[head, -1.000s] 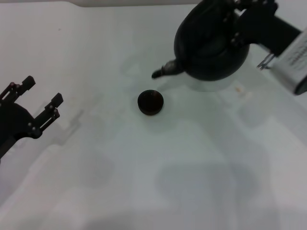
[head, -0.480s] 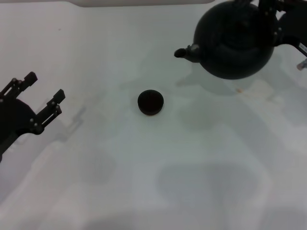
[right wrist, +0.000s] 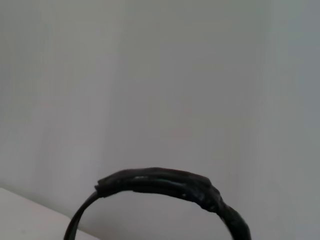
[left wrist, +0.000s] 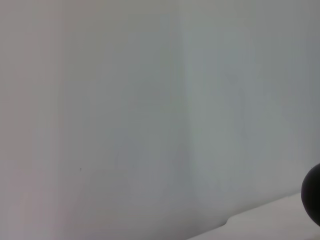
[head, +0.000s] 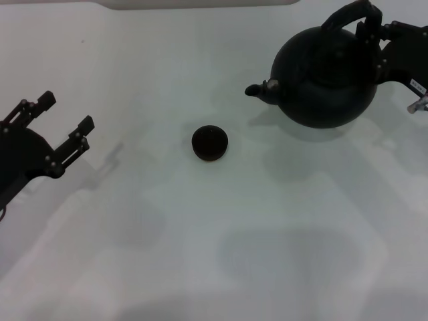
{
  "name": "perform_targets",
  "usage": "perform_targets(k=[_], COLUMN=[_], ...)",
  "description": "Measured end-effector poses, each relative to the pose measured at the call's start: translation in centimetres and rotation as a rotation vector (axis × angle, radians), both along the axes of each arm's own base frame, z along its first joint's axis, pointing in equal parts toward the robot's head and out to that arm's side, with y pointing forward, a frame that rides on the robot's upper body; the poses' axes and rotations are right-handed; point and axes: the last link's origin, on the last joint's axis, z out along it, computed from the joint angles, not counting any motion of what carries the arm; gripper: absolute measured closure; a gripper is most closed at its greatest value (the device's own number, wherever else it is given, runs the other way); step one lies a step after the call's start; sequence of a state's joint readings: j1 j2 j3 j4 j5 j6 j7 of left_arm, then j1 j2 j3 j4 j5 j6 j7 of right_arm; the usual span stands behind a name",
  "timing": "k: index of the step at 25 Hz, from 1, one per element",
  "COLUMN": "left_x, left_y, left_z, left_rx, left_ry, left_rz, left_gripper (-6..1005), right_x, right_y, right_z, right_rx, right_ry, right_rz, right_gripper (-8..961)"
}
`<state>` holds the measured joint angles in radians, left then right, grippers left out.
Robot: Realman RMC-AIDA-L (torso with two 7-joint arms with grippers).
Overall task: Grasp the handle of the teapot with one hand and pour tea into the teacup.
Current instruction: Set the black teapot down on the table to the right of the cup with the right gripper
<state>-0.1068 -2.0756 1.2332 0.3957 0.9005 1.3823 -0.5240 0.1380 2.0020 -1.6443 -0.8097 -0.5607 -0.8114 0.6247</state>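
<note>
Teapot [head: 326,80] at 2 o'clock of teacup [head: 210,142], spout toward it, well apart. Right gripper [head: 373,30] clamped on handle [head: 351,15]. Left gripper [head: 57,127] at 9 o'clock, fingers spread, empty

Head camera overhead; wrist cameras wallward.

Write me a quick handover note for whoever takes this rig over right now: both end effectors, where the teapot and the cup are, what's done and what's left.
Right end effector: at the teapot's handle, far right; whether it grips cannot be told.
Left end effector: open, idle at the left edge, holding nothing.
Teapot: looks set on the table, roughly upright, spout pointing left toward the teacup but well short of it.
Teacup: upright mid-table, apart from everything.
Done: whether tea is in the cup cannot be told.
Left: if not poured, bring the spout over the cup and tilt.
</note>
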Motion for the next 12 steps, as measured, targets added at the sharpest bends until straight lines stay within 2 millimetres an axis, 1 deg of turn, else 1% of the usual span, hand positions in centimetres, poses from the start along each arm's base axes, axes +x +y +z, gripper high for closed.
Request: perform_targets(k=[12], left_x=[0.1], left_y=[0.3], left_z=[0.2], left_rx=[0.004], left_ry=[0.007], left_rz=[-0.007], left_gripper=[258], right_x=[2.2], right_y=[-0.1], right_z=[-0.9], right_rx=[-0.033], right_ry=[-0.016], right_rz=[-0.067], right_gripper=[846])
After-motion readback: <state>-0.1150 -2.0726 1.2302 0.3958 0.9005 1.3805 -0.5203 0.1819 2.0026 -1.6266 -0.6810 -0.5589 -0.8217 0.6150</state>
